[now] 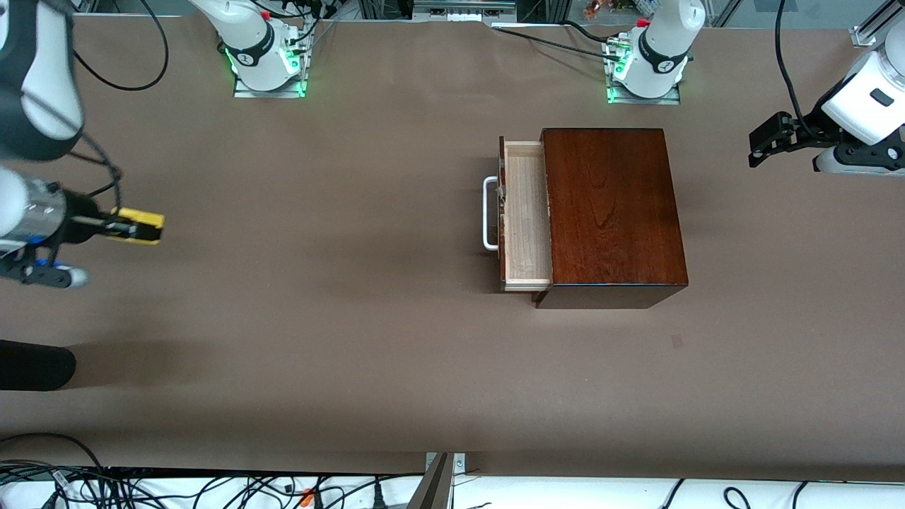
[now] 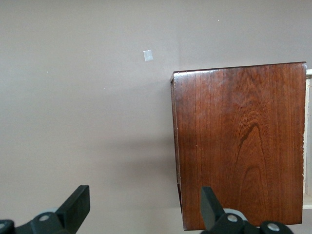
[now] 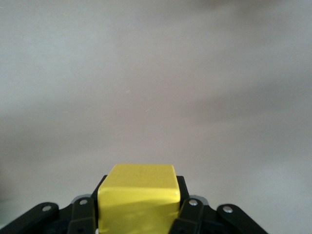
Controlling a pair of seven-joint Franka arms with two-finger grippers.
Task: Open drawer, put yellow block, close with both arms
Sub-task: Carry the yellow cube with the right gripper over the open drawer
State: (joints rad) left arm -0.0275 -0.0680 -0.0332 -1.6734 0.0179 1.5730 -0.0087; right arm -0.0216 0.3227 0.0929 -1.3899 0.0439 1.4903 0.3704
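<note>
The dark mahogany box [image 1: 611,212] stands on the table toward the left arm's end. Its drawer [image 1: 527,219] is pulled partly out, the pale wood tray showing empty, with the white bar handle [image 1: 489,213] facing the right arm's end. My right gripper [image 1: 131,226] is in the air over the table at the right arm's end, shut on the yellow block [image 1: 148,227]; the block fills the jaws in the right wrist view [image 3: 139,197]. My left gripper [image 1: 755,148] is open and empty, in the air beside the box's closed end [image 2: 241,146]. Its fingers [image 2: 78,204] stand wide apart.
A black rounded object [image 1: 35,364] lies at the table's edge at the right arm's end. Cables run along the table edge nearest the front camera [image 1: 212,488]. A small pale mark [image 2: 147,55] is on the brown table cover near the box.
</note>
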